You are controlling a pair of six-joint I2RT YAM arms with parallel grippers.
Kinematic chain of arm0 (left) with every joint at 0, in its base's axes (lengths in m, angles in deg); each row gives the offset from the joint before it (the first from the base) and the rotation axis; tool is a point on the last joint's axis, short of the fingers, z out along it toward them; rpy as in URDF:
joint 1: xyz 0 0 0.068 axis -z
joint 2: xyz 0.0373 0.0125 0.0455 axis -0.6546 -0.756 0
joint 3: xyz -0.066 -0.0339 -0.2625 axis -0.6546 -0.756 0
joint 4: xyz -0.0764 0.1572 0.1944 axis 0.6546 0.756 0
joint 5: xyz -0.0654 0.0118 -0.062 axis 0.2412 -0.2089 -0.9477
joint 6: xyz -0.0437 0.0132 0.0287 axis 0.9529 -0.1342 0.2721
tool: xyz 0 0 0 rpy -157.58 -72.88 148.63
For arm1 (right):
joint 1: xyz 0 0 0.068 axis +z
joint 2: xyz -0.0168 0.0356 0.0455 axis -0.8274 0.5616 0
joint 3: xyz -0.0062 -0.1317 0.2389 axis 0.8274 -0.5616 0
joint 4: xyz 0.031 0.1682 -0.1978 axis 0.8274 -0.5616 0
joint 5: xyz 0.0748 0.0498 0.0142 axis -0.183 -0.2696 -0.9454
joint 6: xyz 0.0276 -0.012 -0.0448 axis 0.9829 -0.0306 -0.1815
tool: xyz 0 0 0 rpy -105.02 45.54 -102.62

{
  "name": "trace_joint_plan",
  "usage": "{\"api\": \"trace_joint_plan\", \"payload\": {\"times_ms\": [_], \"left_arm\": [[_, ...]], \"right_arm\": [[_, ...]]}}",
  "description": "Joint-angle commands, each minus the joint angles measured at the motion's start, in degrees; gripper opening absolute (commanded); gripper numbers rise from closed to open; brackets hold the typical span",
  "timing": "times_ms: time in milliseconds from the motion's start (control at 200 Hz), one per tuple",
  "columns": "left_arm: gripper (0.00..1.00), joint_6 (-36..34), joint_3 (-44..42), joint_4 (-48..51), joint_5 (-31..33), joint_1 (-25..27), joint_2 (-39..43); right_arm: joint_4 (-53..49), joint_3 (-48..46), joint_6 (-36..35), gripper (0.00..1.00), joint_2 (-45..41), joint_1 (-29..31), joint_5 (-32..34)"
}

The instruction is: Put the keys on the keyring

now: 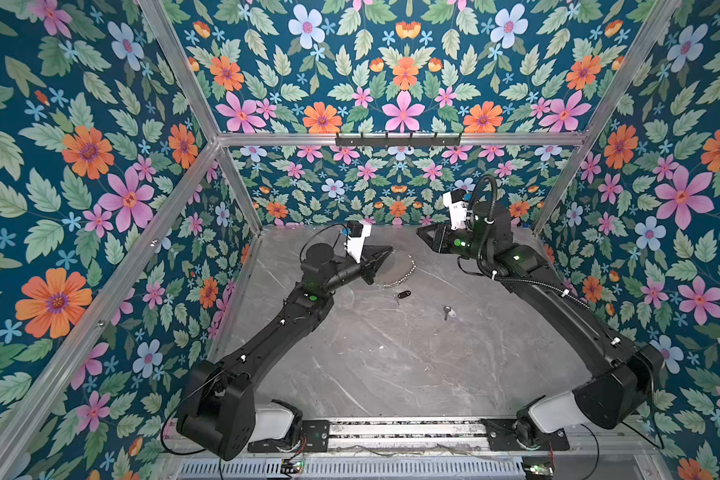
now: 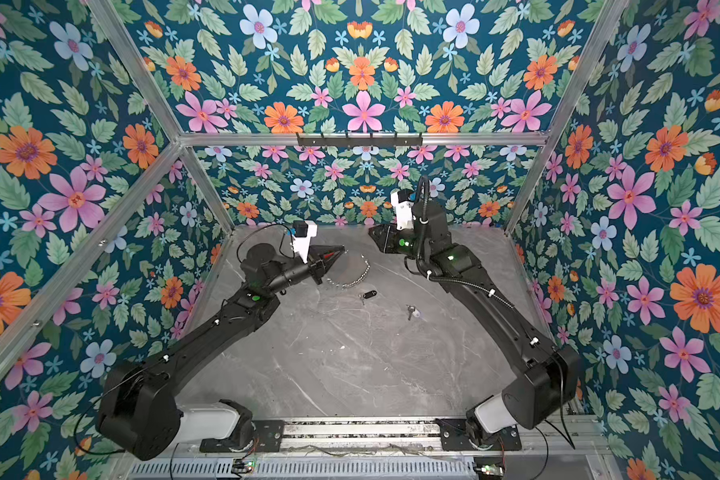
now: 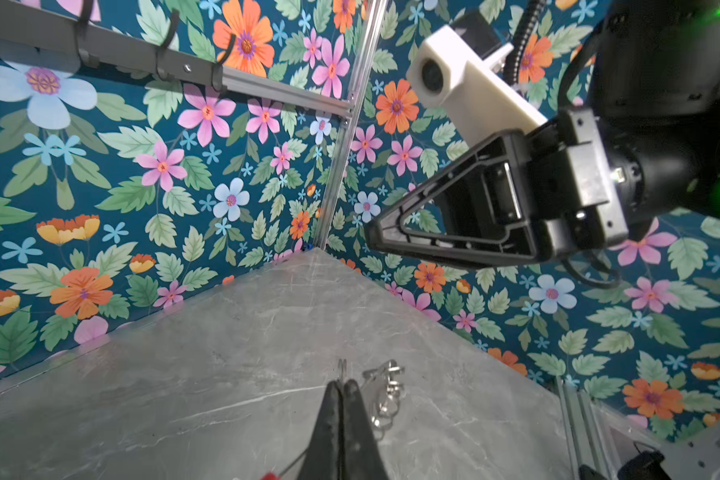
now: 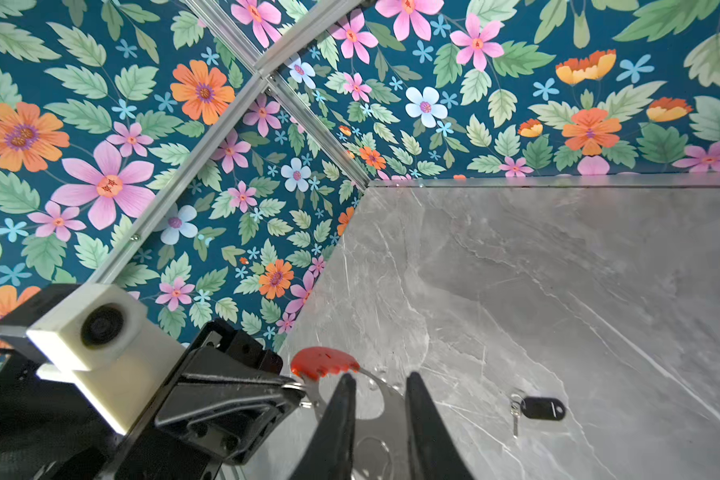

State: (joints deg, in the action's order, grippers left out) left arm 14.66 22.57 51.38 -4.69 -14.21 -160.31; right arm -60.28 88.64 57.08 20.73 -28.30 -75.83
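My left pincer (image 1: 388, 250) was clamped shut on the keyring (image 1: 407, 272), pinching its wire just beside the red section (image 4: 323, 360). My right pincer (image 1: 420, 232) hung over the loop's far side, jaws partly apart and gripping nothing. The lavender-tagged key (image 1: 448, 311) lay flat on the desk (image 1: 371, 365) — well apart from both pincers, toward my base and nearer my right arm. Its blade seemed to run near-to-far, though it was too small to be sure. A black-tagged key (image 1: 403, 295) lay between it and the ring.
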Motion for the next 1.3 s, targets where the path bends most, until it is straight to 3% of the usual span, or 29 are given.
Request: {"api": "trace_joint_plan", "payload": {"times_ms": [0,240,395,611,951,1291], "left_arm": [[0.02,6.79,0.03,-7.08,0.57,-0.23,0.14],[0.00,10.15,0.10,-11.63,-0.67,-0.74,-1.49],[0.00,16.87,0.75,-18.84,1.14,-1.57,-5.11],[0.00,23.67,0.06,-32.12,8.53,-2.33,-10.33],[0.00,35.72,5.09,-43.61,9.43,-2.59,-20.57],[0.00,37.95,7.37,-48.31,8.91,-2.57,-26.88]], "right_arm": [[1.88,2.79,0.60,0.24,1.55,-0.02,-0.83],[-2.99,11.82,0.48,0.24,7.24,-0.35,-2.74],[-3.52,14.91,1.64,0.23,11.62,-0.97,-4.58],[-3.50,15.92,-1.26,0.20,14.27,-1.07,-5.25],[1.91,13.01,0.57,0.18,15.49,-1.00,-10.37],[-0.74,16.18,-1.17,0.18,18.57,-0.98,-11.46]]}}
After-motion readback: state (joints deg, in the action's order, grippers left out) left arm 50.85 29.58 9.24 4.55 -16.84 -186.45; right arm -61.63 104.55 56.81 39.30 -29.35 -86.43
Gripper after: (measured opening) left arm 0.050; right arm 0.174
